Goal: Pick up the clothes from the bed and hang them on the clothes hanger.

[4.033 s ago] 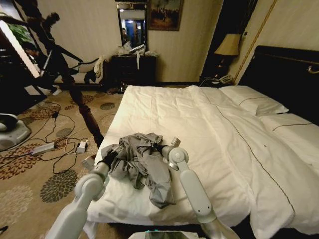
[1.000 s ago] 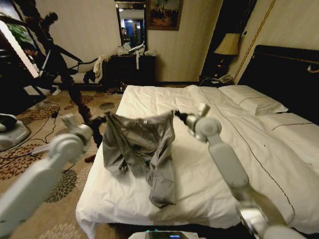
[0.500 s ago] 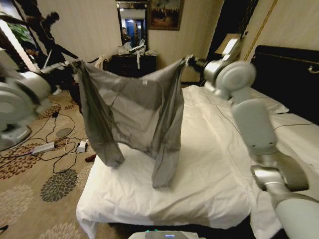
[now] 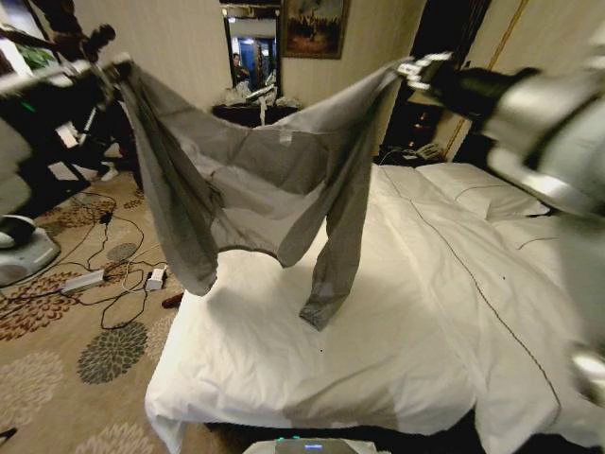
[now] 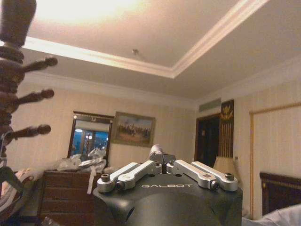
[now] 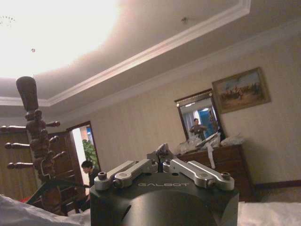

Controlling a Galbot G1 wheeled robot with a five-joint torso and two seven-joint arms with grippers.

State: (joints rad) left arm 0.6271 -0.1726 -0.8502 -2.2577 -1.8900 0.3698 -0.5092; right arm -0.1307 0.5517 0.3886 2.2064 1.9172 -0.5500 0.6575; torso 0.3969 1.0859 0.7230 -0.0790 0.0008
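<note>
— Where's the grey shirt (image 4: 260,184)?
— Stretched in the air above the bed (image 4: 397,312); my left hand (image 4: 112,68) pinches one shoulder, my right hand (image 4: 412,68) the other.
— Sleeves?
— Hanging down, one cuff near the duvet.

- Dark wood dresser (image 4: 253,128) at far wall, mirror (image 4: 250,43) above, framed painting (image 4: 312,26) beside.
- Unlit table lamp (image 4: 427,90) nr headboard.
- Power strip (image 4: 83,280) + cables on patterned carpet (image 4: 104,355).
- Wooden coat stand (image 6: 38,141).
</note>
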